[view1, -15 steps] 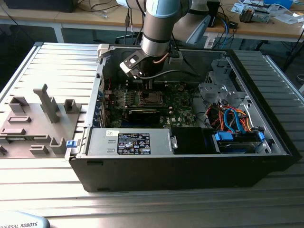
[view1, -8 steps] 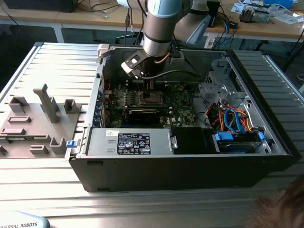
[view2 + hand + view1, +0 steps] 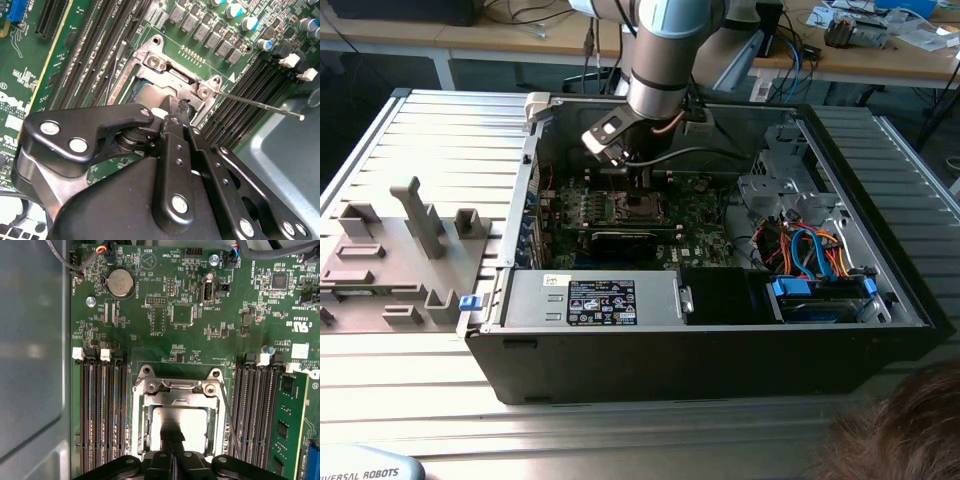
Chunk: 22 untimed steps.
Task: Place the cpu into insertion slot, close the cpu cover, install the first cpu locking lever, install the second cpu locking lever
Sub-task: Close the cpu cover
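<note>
Exterior view: the gripper [image 3: 640, 182] is down inside the computer case [image 3: 720, 350], right over the insertion slot [image 3: 638, 208].
First wrist view: the cpu [image 3: 192, 422] lies flat in the slot. The cpu cover [image 3: 180, 389] appears to be down around it. The jaws are closed together with nothing between them, tips at the chip's top.
Second wrist view: 1 locking lever [image 3: 260, 105] stands free and unlatched.
Progress: step 1 looks done and the cover seems closed. I cannot tell about lever 2.

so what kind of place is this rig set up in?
Probably a robotics lab or workshop: an open desktop computer case sits on a ribbed metal table, with a grey fixture tray beside it and cluttered workbenches behind.
</note>
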Tool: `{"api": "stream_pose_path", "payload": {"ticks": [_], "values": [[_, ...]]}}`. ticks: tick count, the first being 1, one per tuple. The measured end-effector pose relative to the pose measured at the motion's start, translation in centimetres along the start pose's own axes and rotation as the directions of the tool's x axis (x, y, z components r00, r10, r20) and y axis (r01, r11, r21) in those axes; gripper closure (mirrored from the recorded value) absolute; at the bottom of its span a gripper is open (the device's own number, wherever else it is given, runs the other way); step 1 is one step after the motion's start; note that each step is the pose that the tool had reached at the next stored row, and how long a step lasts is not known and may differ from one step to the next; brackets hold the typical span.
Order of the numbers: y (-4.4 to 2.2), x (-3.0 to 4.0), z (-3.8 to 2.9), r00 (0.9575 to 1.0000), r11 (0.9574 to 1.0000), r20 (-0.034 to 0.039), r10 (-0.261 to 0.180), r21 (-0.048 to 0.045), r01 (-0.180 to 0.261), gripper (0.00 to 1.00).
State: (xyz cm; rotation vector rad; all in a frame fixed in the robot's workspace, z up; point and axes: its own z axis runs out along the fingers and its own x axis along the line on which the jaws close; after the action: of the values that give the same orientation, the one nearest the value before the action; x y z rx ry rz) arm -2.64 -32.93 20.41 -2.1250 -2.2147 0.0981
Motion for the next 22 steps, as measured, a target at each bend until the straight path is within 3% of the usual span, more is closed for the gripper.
{"api": "stream_pose_path", "payload": {"ticks": [22], "values": [[0.47,-0.02,-0.06,1.0,1.0,0.0003,0.0,0.0,0.0,0.89]]}}
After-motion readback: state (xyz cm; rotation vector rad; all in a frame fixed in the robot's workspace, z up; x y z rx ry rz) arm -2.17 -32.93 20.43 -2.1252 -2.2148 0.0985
